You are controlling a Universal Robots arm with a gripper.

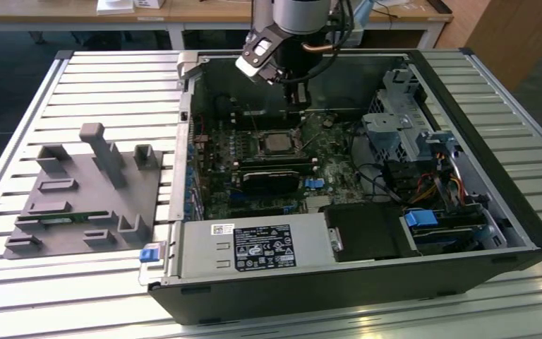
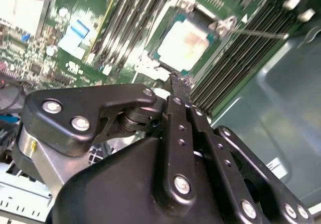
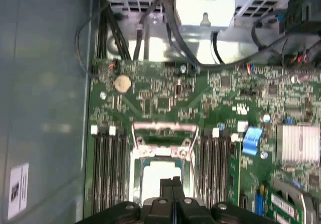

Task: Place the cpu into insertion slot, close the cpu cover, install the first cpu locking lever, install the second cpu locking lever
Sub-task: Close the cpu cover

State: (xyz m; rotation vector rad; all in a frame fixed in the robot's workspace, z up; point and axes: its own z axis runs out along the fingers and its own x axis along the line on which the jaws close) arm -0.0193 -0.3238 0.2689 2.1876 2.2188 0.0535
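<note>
Inside the open computer case [image 1: 525, 212], laid on its side on a slatted table [image 1: 111, 85]: one motherboard [image 3: 165, 98], facing up so the arm can reach it from above. Item, cpu [image 2: 183, 43]: pale silvery square, lying flat in the insertion slot [image 1: 257, 143], seemingly seated square to its rim; the placing step reads as done. Item, cpu cover [image 3: 163, 128]: thin metal frame at the far edge of the slot in the first wrist view; whether it lies fully flat over the chip cannot be told. Item, locking lever [image 2: 253, 32]: thin metal rod running out from a corner of the slot across the memory slots [image 3: 105, 174], apparently not latched. Item, gripper [image 3: 172, 181]: fingers brought together, a thin seam between them, nothing held. Judged reason: closed fingers form one narrow tip suited to working small metal parts, where spread fingers would foul the banks of slots on either side. Position: the tip hangs just above the near edge of the slot, over or just beside the chip's border, with no contact discernible; in the exterior view it stands higher, toward the case's back wall. Also present: grey fixture tray [image 1: 64, 212] on the table at the exterior view's left, well apart; power supply [image 1: 252, 247] at the case's near side.
</note>
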